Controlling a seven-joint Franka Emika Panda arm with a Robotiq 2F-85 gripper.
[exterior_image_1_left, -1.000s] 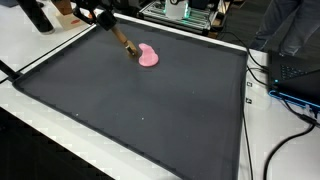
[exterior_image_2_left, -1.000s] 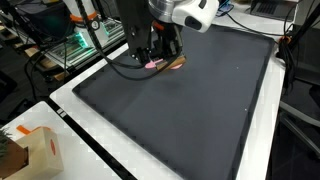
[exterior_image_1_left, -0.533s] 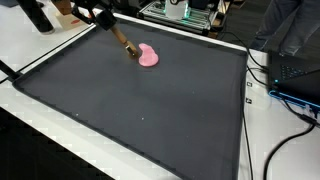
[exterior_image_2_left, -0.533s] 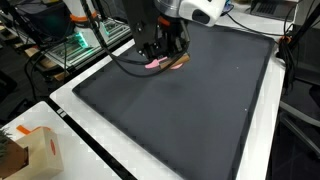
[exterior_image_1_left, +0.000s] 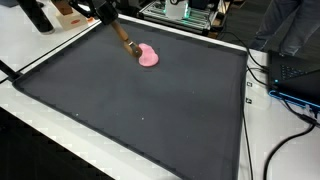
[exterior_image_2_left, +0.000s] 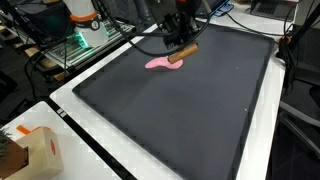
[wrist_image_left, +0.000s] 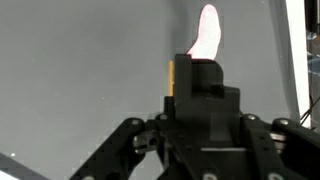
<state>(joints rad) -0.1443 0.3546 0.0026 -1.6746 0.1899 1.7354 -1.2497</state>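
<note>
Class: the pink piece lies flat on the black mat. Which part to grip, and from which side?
Probably from straight above, pinching the pink piece across its narrow width at the end away from the wooden tool: it lies flat and looks thin, so no side offers an edge.

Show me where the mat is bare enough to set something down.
The black mat is bare from the pink lump to its near edge and the edge by the cables. Crowded only at the far corner, where the claw holds a brown tool by the lump.
</note>
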